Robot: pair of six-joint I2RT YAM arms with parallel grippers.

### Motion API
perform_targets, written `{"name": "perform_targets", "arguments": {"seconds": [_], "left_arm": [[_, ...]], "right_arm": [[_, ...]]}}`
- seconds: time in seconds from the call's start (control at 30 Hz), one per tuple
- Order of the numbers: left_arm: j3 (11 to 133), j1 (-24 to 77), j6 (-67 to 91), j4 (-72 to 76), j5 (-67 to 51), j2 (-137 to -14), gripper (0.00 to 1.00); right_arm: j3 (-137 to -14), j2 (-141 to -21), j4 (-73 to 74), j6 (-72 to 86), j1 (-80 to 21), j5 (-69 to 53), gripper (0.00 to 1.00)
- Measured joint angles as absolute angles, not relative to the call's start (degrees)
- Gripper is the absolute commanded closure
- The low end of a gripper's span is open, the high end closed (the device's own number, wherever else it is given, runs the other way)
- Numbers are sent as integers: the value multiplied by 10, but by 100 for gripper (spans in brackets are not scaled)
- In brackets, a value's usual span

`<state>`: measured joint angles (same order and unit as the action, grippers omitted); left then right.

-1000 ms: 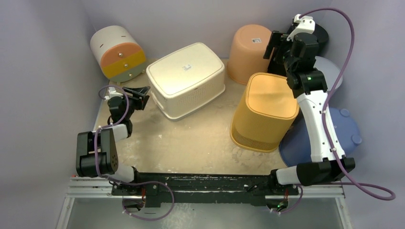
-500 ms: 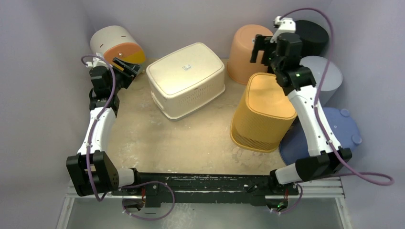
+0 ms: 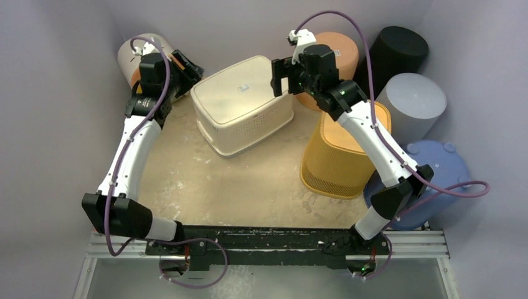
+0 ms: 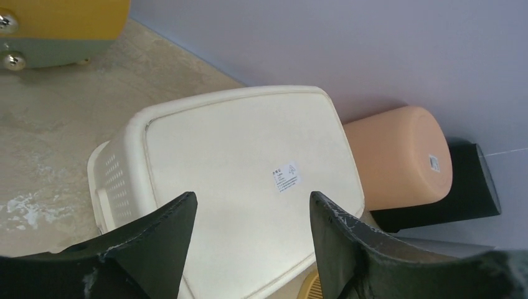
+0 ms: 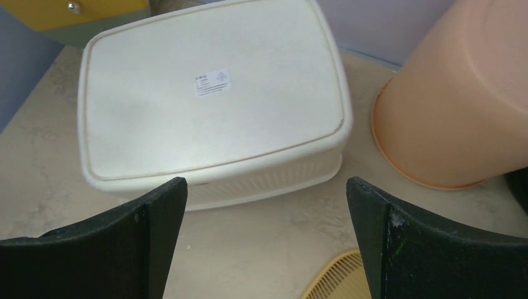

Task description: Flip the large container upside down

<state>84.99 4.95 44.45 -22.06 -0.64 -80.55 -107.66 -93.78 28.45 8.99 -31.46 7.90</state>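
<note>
The large cream rectangular container [image 3: 240, 99] rests on the table with its flat base and a white label facing up. It also shows in the left wrist view [image 4: 243, 168] and the right wrist view [image 5: 212, 106]. My left gripper [image 3: 187, 67] is open and empty, at the container's far left corner, a little above it; in its own view [image 4: 252, 199] the jaws frame the container's base. My right gripper [image 3: 281, 75] is open and empty, above the container's far right end [image 5: 266, 184]. Neither gripper touches it.
A peach bucket [image 3: 339, 47] lies behind my right arm. A yellow slotted basket [image 3: 339, 156] stands upside down at the right. A black cylinder [image 3: 401, 47], a grey cylinder [image 3: 414, 99] and a blue tub [image 3: 436, 168] crowd the right wall. A white drum with coloured drawers [image 3: 134, 53] is back left.
Both arms have swung in towards the cream container: the left reached up from the near left, the right moved left from the back right corner. Both stay open. The container has not moved.
</note>
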Motion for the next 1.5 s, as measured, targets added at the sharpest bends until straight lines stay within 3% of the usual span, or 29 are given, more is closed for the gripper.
{"name": "perform_targets", "arguments": {"seconds": [0.3, 0.53, 1.5], "left_arm": [[965, 159, 376, -355, 131, -857, 35], [990, 214, 363, -391, 150, -898, 34], [985, 220, 362, -391, 152, -899, 32]], "right_arm": [[-1073, -939, 286, 147, -372, 205, 0], [-1067, -939, 303, 165, -389, 286, 0], [-1049, -923, 284, 215, -389, 266, 0]]}}
